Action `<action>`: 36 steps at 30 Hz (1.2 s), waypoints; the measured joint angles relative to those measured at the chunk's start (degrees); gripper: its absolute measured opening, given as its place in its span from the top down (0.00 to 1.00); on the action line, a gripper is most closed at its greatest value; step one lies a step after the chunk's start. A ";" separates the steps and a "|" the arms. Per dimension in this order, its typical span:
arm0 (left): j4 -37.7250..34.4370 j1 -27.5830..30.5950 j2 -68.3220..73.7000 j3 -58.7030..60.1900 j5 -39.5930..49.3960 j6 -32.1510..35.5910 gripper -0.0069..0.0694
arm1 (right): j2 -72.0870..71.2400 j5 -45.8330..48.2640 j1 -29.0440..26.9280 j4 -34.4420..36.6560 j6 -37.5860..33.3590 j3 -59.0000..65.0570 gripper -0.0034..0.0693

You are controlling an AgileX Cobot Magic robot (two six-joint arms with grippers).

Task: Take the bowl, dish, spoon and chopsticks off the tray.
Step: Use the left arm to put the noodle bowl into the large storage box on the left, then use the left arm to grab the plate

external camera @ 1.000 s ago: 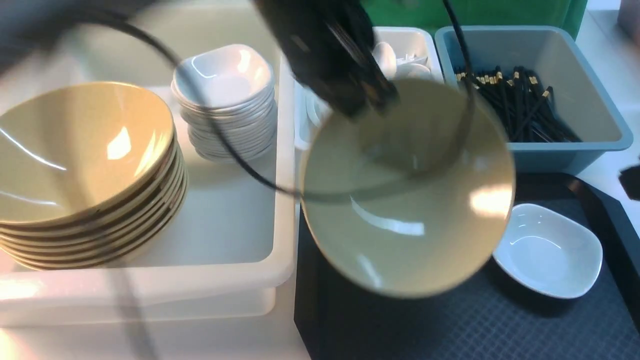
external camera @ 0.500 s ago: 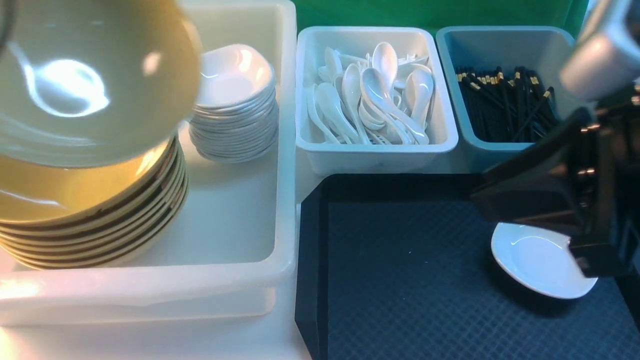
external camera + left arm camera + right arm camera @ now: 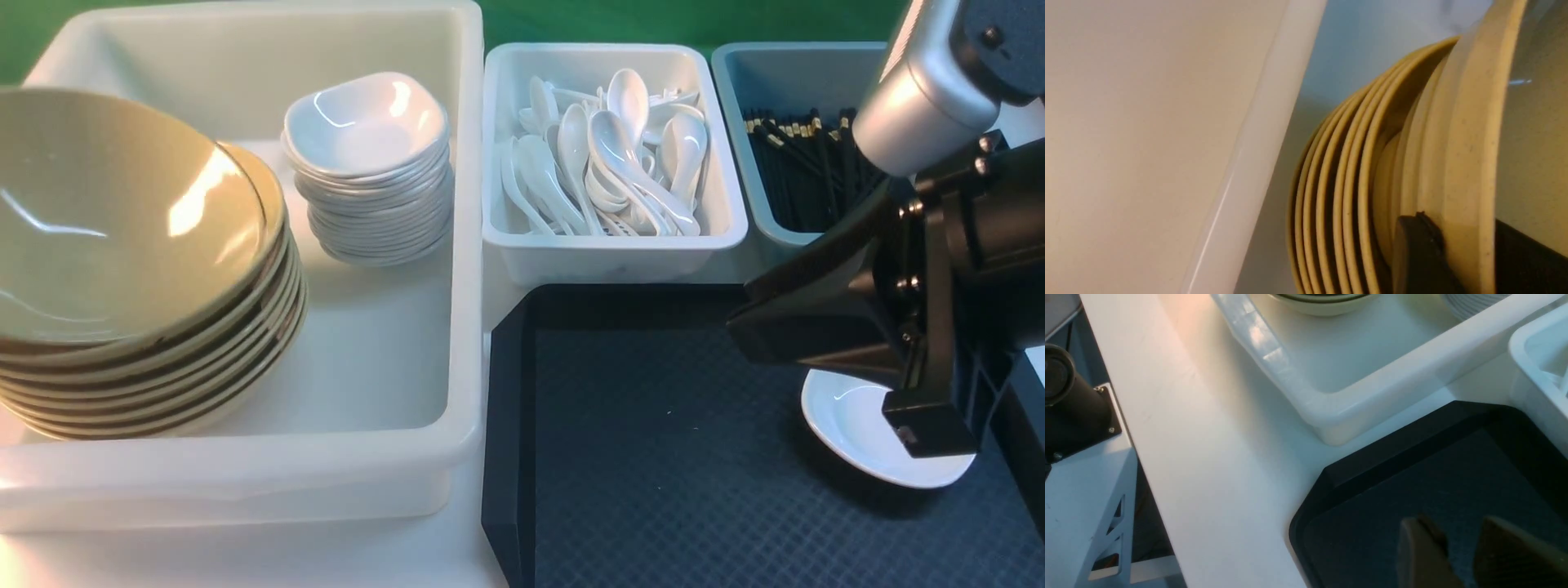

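Left gripper (image 3: 1470,253) straddles the rim of the bowl (image 3: 122,220), which lies askew atop the bowl stack (image 3: 188,392) in the white tub (image 3: 367,465); whether it pinches the rim I cannot tell. Right gripper (image 3: 1457,531) hangs empty, fingers apart, high over the tray (image 3: 653,457) with the dish (image 3: 849,425) lying there.

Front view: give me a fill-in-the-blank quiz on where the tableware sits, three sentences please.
One white ____ shows on the tray. The grey-blue tub holds black ____. The small white tub beside it holds white ____.
Missing words: dish; chopsticks; spoons.
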 joint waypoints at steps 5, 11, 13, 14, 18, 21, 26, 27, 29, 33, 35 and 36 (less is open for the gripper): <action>3.54 0.00 1.59 0.42 0.25 0.04 0.38 | 0.00 0.00 0.00 0.00 -0.11 0.00 0.64; 5.88 0.00 1.59 -0.21 1.31 -0.57 0.17 | 0.00 -0.05 0.00 0.00 -1.20 0.00 0.64; 6.55 -0.22 0.89 -2.56 2.59 -1.89 0.16 | 0.00 -0.05 0.00 -0.30 -1.32 0.00 0.64; 6.87 -0.55 0.52 -3.59 3.18 -2.18 0.16 | 0.00 -0.05 0.00 -0.53 -1.32 0.00 0.64; 9.47 -7.66 -3.27 -12.80 6.84 -5.03 0.21 | 0.00 -0.05 0.00 -4.19 -1.32 -0.17 0.64; 10.41 -21.74 -4.93 -18.65 10.54 -6.61 0.26 | 0.00 0.21 0.00 -10.45 2.34 -1.68 0.64; 16.65 -45.30 -3.03 -20.49 10.91 -12.67 0.30 | 0.00 6.32 0.00 -25.08 13.46 -5.50 0.64; 19.85 -52.68 -0.93 -20.55 9.86 -14.98 0.30 | -0.05 9.19 0.00 -28.68 15.53 -6.11 0.64; 24.07 -61.84 3.19 -20.67 7.33 -17.45 0.31 | -0.37 14.14 0.00 -31.64 17.69 -6.30 0.64; 27.09 -74.32 12.69 -20.80 1.13 -19.26 0.31 | -4.04 16.46 0.00 -33.38 21.47 -3.53 0.64; 26.81 -78.86 17.95 -22.23 -1.61 -19.53 0.31 | -8.01 16.86 0.00 -33.89 23.78 -0.83 0.64; 26.67 -79.18 19.00 -22.67 -1.61 -19.53 0.31 | -8.80 16.87 0.00 -34.00 24.01 -0.57 0.64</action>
